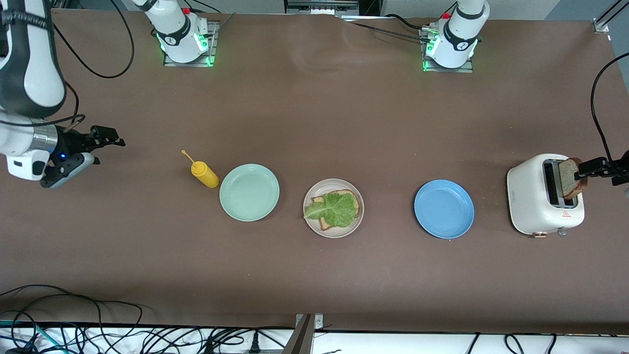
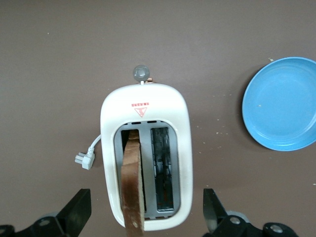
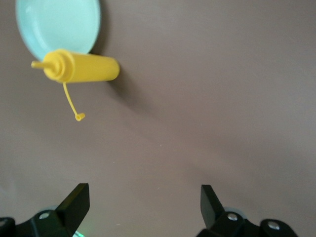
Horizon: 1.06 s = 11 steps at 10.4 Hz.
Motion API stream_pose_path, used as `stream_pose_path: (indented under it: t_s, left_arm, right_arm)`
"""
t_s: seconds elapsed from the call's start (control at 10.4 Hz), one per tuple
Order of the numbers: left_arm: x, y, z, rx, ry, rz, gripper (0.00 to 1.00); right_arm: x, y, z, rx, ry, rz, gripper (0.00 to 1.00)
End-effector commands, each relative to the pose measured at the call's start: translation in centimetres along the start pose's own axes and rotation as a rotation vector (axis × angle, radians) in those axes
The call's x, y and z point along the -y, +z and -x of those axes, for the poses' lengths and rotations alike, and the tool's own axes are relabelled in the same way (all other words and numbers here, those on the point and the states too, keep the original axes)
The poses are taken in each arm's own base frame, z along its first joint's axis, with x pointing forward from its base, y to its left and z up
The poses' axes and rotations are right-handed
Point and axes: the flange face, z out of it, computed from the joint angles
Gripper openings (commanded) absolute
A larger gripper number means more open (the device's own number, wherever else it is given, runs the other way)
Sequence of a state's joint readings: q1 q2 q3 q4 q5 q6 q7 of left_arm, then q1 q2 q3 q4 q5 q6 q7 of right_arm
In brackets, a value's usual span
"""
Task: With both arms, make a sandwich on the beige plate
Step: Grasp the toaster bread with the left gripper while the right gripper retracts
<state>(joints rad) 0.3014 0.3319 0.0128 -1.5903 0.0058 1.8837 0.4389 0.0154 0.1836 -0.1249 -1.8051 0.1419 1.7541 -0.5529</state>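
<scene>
Brown table (image 1: 314,118) under two white arms. White toaster (image 1: 543,201) near the edge at the left arm's end, a bread slice (image 1: 571,178) standing in one slot. Left gripper (image 2: 145,210) over the toaster, fingers spread wide either side of that slice, not touching it. Right gripper (image 1: 93,152) over bare table at the right arm's end, fingers spread, holding nothing. Mid-table row of plates: mint-green plate (image 1: 249,192), beige plate (image 1: 333,208), blue plate (image 1: 443,209). On the beige plate, one bread slice (image 1: 351,196) topped with a lettuce leaf (image 1: 331,209). Yellow squeeze bottle (image 1: 204,174) lying beside the mint-green plate.
</scene>
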Motion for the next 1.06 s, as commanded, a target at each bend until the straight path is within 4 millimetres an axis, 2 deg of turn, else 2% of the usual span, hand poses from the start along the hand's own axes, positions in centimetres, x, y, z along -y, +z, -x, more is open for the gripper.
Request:
stream_pose_path:
  t_s: [0.0, 0.1, 0.19, 0.39, 0.48, 0.58, 0.68, 0.77, 0.97]
  left_arm:
    - [1.6, 2.8, 0.0, -0.009, 0.033, -0.002, 1.0]
    - [1.7, 3.7, 0.1, -0.014, 0.039, -0.004, 1.0]
    - [1.9, 5.3, 0.4, -0.006, 0.037, 0.001, 1.0]
    - [2.0, 7.7, 1.3, 0.009, 0.058, 0.009, 1.0]
    - [2.6, 8.1, 1.8, 0.017, 0.068, 0.014, 0.9]
    - [3.0, 8.2, 2.1, 0.022, 0.098, 0.015, 0.65]
    - [3.9, 7.9, 2.5, 0.023, 0.125, 0.008, 0.29]
    - [4.2, 7.7, 2.7, 0.024, 0.151, 0.004, 0.01]
    - [4.4, 7.3, 2.6, 0.02, 0.174, -0.003, 0.0]
  right_arm:
    - [3.9, -3.4, 1.1, -0.002, 0.262, 0.123, 1.0]
    - [4.7, -4.9, 2.0, -0.012, 0.349, 0.121, 1.0]
    - [5.9, -7.3, 2.6, -0.059, 0.381, 0.139, 1.0]
    - [6.4, -12.6, 4.8, -0.156, 0.404, 0.147, 1.0]
    - [6.0, -15.2, 5.8, -0.173, 0.419, 0.149, 1.0]
    - [6.5, -17.2, 6.0, -0.153, 0.424, 0.14, 1.0]
    - [6.7, -18.5, 6.1, -0.165, 0.421, 0.145, 1.0]
    - [6.8, -18.8, 6.2, -0.167, 0.42, 0.145, 1.0]
    - [6.5, -17.3, 4.9, -0.134, 0.423, 0.152, 1.0]
